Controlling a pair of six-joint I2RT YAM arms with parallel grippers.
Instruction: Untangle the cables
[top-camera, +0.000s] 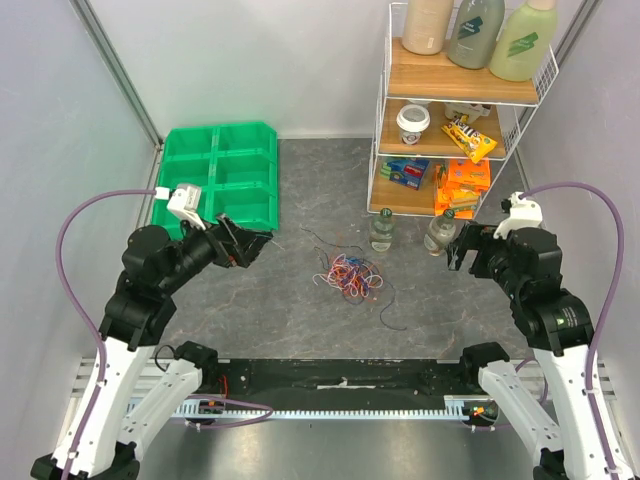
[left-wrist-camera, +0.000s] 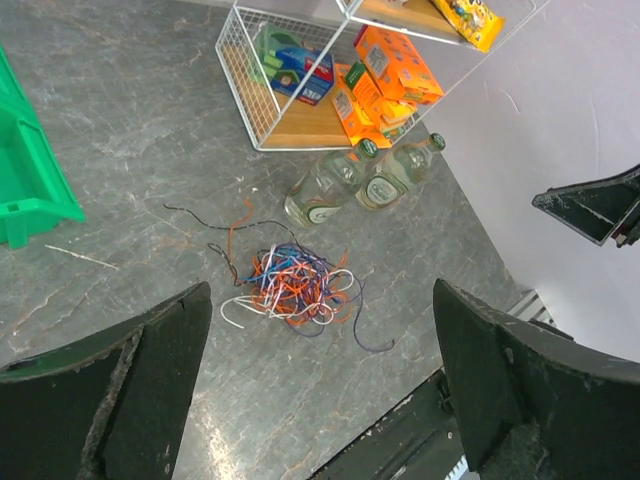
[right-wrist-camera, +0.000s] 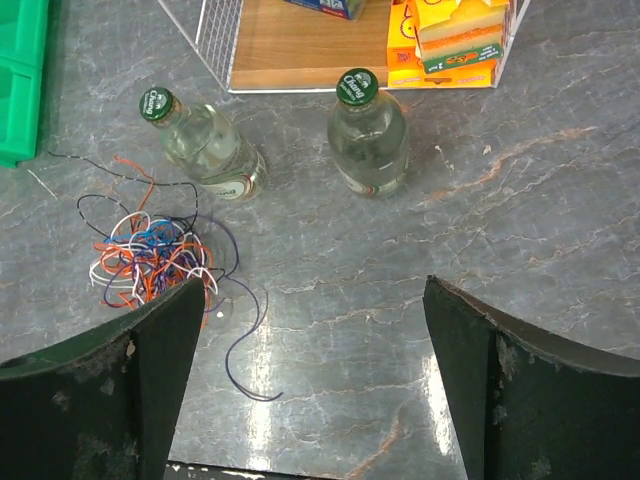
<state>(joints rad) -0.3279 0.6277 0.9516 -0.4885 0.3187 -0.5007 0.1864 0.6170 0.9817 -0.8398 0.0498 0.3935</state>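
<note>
While both arms hung above the counter (top-camera: 300, 335), the left pincer (top-camera: 245, 245) stood wide open with nothing between its fingers, just in front of the green bin tray (top-camera: 225, 170). The right pincer (top-camera: 458, 252) was wide open too and empty, close beside the two glass bottles (top-camera: 382, 230). The cables (top-camera: 350, 275) lay on the counter as one loose tangle, roughly midway between the two pincers and touching neither. The clump mixed red, blue, orange and white strands. A thin dark strand trailed off toward the tray side, and a dark loop ran out toward the near edge. Both bottles had green caps and stood upright just beyond the tangle, on its right. Right behind them was a white wire shelf rack (top-camera: 385, 130). Its bottom shelf held orange boxes (top-camera: 465, 180) and a blue box (top-camera: 405, 172), the middle shelf a cup (top-camera: 412, 122) and a yellow snack bag (top-camera: 470, 138). Three big bottles (top-camera: 476, 35) stood on top.
</note>
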